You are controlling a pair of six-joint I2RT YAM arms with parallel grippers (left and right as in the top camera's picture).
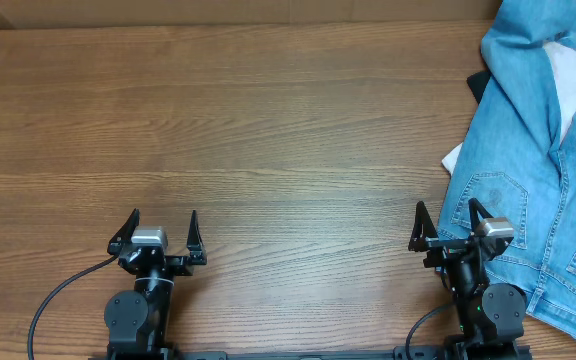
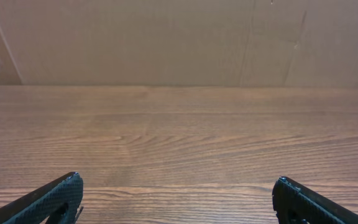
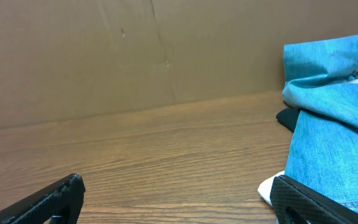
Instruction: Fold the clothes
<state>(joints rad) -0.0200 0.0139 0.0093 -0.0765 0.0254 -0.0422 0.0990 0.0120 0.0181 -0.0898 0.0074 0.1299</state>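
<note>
The clothes, light blue denim jeans (image 1: 533, 150), lie crumpled along the table's right side, with a stitched back pocket facing up; the right wrist view shows the jeans (image 3: 334, 124) heaped at its right. My right gripper (image 1: 449, 217) stands open at the jeans' left edge, its right finger over the denim, nothing between its fingers. In its own view the right gripper (image 3: 178, 190) frames bare wood. Far to the left, my left gripper (image 1: 163, 223) is open and empty near the front edge; in its own view the left gripper (image 2: 178, 186) shows only wood and the cardboard wall.
A pale white garment (image 1: 572, 75) shows inside the jeans and a white corner (image 3: 269, 188) peeks out at their left edge. A small black garment (image 1: 477, 86) lies under the jeans' far left. A brown cardboard wall (image 2: 179, 37) backs the wooden table (image 1: 268, 130).
</note>
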